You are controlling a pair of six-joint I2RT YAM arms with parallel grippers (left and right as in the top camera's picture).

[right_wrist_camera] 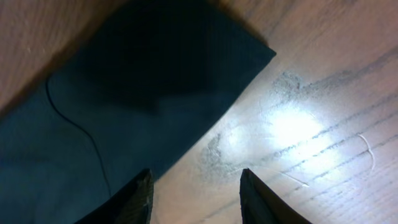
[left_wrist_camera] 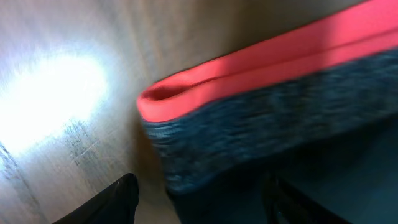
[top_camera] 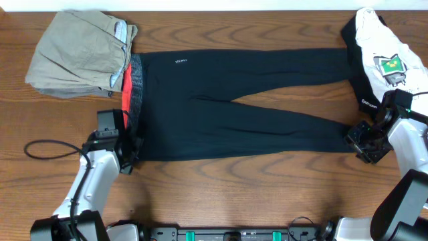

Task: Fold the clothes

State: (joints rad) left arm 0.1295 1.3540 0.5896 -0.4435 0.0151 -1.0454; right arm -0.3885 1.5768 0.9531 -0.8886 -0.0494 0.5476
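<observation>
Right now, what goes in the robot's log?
pants spread flat | left gripper open at waistband | right gripper open at leg hem

Bright tabletop (right_wrist_camera: 292, 121) glare, left-wrist blur

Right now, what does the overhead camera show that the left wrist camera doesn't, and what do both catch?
Only overhead: the whole black pants spread flat with the legs pointing right, khaki trousers bunched at the top left, a white garment at the top right, plus the left arm and right arm. Only left wrist: a blurry close-up of the waistband corner, red edge above speckled grey, and a bright glare on the wood. Both: that waistband and the wooden table.
</observation>
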